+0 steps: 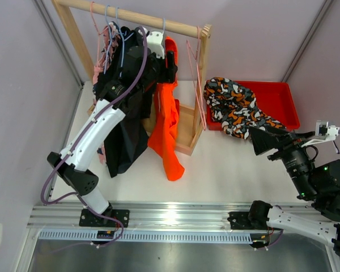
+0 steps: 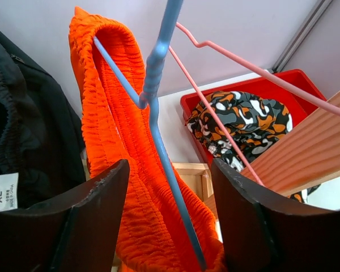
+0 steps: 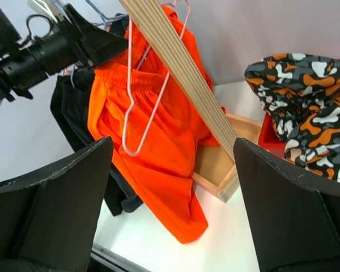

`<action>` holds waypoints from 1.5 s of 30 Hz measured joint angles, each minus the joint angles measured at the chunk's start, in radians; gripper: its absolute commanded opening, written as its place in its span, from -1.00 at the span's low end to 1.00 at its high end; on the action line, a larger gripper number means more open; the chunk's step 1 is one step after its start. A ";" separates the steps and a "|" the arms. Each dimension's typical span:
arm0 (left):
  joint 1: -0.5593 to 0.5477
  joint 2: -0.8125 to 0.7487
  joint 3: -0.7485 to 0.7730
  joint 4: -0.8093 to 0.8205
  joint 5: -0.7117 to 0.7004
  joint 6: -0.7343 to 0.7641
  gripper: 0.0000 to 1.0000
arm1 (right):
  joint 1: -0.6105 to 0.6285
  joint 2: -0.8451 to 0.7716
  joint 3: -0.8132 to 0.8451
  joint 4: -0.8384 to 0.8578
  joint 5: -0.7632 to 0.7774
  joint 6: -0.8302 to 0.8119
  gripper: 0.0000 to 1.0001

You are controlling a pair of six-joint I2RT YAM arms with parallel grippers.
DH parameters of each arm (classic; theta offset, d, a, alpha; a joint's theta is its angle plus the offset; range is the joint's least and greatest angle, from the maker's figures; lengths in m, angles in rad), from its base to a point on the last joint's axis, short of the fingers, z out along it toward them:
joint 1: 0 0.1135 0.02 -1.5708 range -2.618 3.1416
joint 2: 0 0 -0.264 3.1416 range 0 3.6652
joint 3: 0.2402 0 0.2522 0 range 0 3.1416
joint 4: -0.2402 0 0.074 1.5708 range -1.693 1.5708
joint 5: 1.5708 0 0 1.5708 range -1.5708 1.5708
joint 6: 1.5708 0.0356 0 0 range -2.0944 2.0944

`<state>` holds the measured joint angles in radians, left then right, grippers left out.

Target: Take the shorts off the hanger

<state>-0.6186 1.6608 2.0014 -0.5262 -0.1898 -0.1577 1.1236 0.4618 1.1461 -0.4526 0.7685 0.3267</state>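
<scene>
The orange shorts (image 1: 167,122) hang on a blue hanger (image 2: 158,113) from the wooden rack (image 1: 141,17) at the far side, just right of a black garment (image 1: 127,130). The left gripper (image 2: 170,167) is up at the waistband, fingers spread with shorts and hanger between them, not visibly pinching. The right gripper (image 3: 173,144) sits near right by the red bin (image 1: 280,96), gaping wide and holding nothing.
</scene>
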 measured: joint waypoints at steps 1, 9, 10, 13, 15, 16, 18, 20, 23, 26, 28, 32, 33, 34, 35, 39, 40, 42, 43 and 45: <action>0.000 0.000 0.002 0.001 -0.002 0.000 0.31 | 0.000 -0.004 -0.005 -0.007 0.002 0.006 0.86; 0.000 0.016 0.062 -0.008 -0.016 0.001 0.50 | 0.000 -0.020 -0.026 -0.048 0.009 0.053 0.83; 0.000 0.020 0.076 -0.008 -0.016 0.001 0.48 | 0.000 -0.020 -0.031 -0.051 0.008 0.060 0.83; 0.000 0.038 0.138 -0.016 -0.016 0.001 0.46 | 0.000 -0.020 -0.048 -0.056 0.002 0.075 0.81; 0.000 0.048 0.173 -0.020 -0.016 0.001 0.44 | 0.000 -0.020 -0.058 -0.062 0.002 0.086 0.81; 0.000 0.053 0.187 -0.021 -0.016 0.002 0.44 | 0.000 -0.020 -0.063 -0.064 0.002 0.091 0.81; 0.000 0.056 0.196 -0.022 -0.016 0.001 0.43 | 0.000 -0.020 -0.067 -0.068 0.002 0.096 0.81; 0.000 0.058 0.196 -0.027 -0.016 0.001 0.39 | 0.000 -0.020 -0.067 -0.068 0.002 0.099 0.81; 0.000 0.061 0.192 -0.036 -0.016 0.001 0.28 | 0.000 -0.020 -0.067 -0.069 0.003 0.100 0.80; 0.000 0.063 0.179 -0.039 -0.016 0.001 0.22 | 0.000 -0.023 -0.067 -0.078 0.004 0.103 0.80; 0.000 0.064 0.173 -0.042 -0.016 0.000 0.05 | 0.000 -0.028 -0.067 -0.087 0.008 0.108 0.80; 0.000 0.069 0.171 -0.045 -0.016 -0.001 -0.21 | 0.000 -0.048 -0.069 -0.110 0.014 0.115 0.79; 0.000 0.071 0.171 -0.045 -0.016 -0.002 -0.40 | 0.000 -0.053 -0.069 -0.116 0.018 0.118 0.79; 0.000 0.071 0.171 -0.045 -0.017 -0.007 -0.66 | 0.000 -0.057 -0.069 -0.119 0.021 0.119 0.79; 0.000 0.072 0.171 -0.046 -0.017 -0.005 -0.81 | 0.000 -0.060 -0.070 -0.121 0.022 0.121 0.79; 0.003 0.072 0.171 -0.053 -0.027 -0.018 -1.00 | 0.000 -0.072 -0.081 -0.126 0.029 0.131 0.78; 0.004 0.072 0.171 -0.052 -0.027 -0.018 -1.00 | 0.000 -0.074 -0.085 -0.128 0.029 0.134 0.78; 0.004 0.072 0.177 -0.061 -0.027 -0.018 -1.00 | 0.000 -0.074 -0.092 -0.135 0.029 0.137 0.78; 0.004 0.072 0.185 -0.071 -0.027 -0.018 -1.00 | 0.000 -0.074 -0.097 -0.136 0.029 0.137 0.78; 0.004 0.080 0.220 -0.114 -0.027 -0.019 -1.00 | -0.001 -0.074 -0.105 -0.138 0.027 0.137 0.79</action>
<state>-0.6147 1.7405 2.2211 -0.6399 -0.2169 -0.1772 1.1225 0.3874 1.0412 -0.5911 0.7956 0.4633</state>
